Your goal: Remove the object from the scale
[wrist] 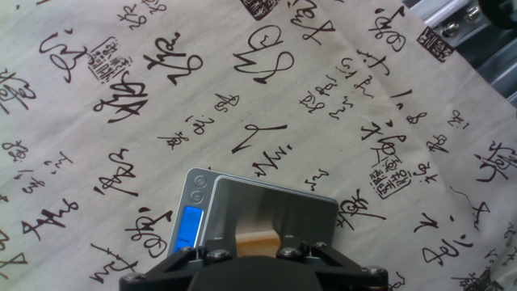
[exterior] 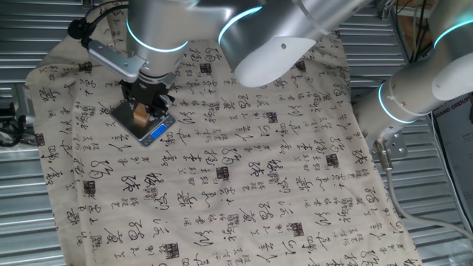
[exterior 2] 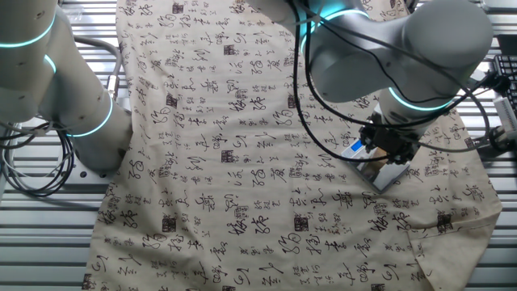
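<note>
The scale (exterior: 153, 131) lies on the printed cloth at the far left, and its blue display (wrist: 191, 227) is lit. It also shows in the other fixed view (exterior 2: 391, 175). The object, a small tan cube (wrist: 257, 240), sits on the dark plate (wrist: 275, 206). My gripper (wrist: 257, 245) is down over the scale with one finger on each side of the cube, against its sides with no gap that I can see. In one fixed view the cube (exterior: 139, 113) shows between the black fingers. The cube is partly hidden by the hand.
A beige cloth with black calligraphy (exterior: 244, 170) covers the table. Ribbed metal (exterior: 22, 214) surrounds it. A second robot arm (exterior: 425, 81) stands at the right edge, and cables (exterior 2: 32, 174) trail off the table.
</note>
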{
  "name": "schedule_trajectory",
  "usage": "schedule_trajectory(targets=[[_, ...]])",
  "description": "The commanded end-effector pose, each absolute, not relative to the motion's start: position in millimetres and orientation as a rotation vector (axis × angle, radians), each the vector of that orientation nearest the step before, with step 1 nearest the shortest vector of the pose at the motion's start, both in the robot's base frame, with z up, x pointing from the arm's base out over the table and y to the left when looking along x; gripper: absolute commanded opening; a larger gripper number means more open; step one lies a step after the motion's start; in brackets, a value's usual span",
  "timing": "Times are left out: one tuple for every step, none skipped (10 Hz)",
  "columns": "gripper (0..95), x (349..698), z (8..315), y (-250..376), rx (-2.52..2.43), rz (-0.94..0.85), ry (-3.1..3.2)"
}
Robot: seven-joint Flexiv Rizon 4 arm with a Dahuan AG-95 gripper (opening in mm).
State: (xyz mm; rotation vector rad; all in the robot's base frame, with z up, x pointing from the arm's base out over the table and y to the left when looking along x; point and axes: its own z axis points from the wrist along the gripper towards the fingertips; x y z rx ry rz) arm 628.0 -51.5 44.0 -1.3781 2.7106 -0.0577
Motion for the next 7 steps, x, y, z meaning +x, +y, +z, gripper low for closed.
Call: schedule_trajectory(targets=[[38.0,628.4,44.0,-51.3,-1.379,-0.057,2.708],[38.0,628.4,44.0,-51.3,-1.379,-0.057,2.709],[38.0,628.4,44.0,-51.3,-1.378,-0.057,2.709],[38.0,628.3,43.9,-51.4,-1.37,-0.056,2.713],[19.0,628.3,43.9,-51.4,-1.366,-0.056,2.715],[0.0,628.2,43.8,-51.3,-1.356,-0.056,2.719],[0.0,628.2,43.8,-51.3,-1.35,-0.055,2.721]])
